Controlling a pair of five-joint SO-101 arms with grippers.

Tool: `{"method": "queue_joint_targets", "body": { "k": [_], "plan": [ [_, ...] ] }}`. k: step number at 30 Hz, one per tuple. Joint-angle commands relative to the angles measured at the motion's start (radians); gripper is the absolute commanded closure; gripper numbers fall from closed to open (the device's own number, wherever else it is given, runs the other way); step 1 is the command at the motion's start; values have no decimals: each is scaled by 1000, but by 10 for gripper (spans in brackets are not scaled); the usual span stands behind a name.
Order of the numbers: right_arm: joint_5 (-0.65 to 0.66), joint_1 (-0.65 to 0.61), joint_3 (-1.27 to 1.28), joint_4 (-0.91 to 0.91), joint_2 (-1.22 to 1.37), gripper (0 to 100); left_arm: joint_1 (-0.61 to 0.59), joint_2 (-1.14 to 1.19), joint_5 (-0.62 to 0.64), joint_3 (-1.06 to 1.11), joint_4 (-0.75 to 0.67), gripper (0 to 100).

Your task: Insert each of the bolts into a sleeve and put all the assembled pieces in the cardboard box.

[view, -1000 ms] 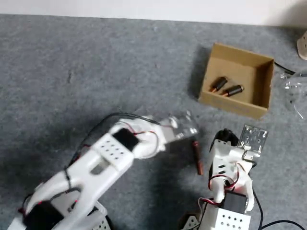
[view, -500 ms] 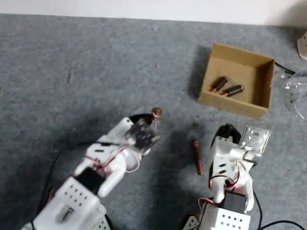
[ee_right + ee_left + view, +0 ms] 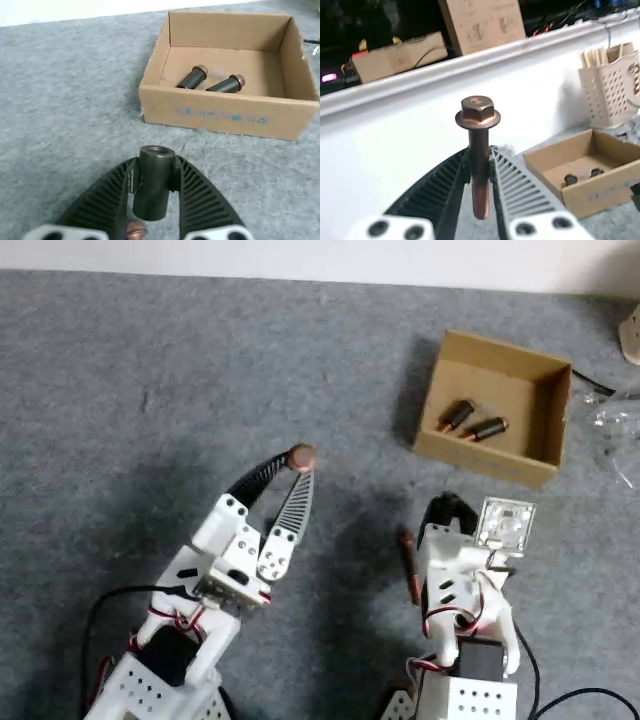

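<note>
- Bolt (image 3: 479,145) stands upright, head up, clamped in left gripper (image 3: 297,470) above open carpet (image 3: 200,370).
- Sleeve (image 3: 151,181) sits gripped by right gripper (image 3: 152,165), with bare carpet between it and the cardboard box (image 3: 227,118).
- Two assembled pieces (image 3: 192,77) lie inside.

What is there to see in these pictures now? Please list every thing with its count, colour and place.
held bolt: one, copper, upright in the left gripper
loose bolt: one, copper-brown, on the carpet near the right gripper
sleeve: one, dark, upright in the right gripper
assembled pieces: two, dark with copper heads, inside the cardboard box
cardboard box: one, brown, on the carpet beyond the right gripper
basket: one, cream, beyond the cardboard box, sticks in it
carpet: one, grey, under everything
left gripper: one, black fingers, shut on the held bolt
right gripper: one, black fingers, shut on the sleeve
</note>
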Motion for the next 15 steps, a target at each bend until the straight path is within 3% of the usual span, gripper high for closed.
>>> {"method": "queue_joint_targets", "body": {
  "k": [1,7,15],
  "plan": [
    [-3,-22,47,-39,-13,995,13,-30,8,22,58,993],
    [-2,-65,97,-105,-13,995,64,-38,8,22,184,993],
    [-6,-81,125,-119,-5,995,65,-38,8,22,222,993]
  ]
}}
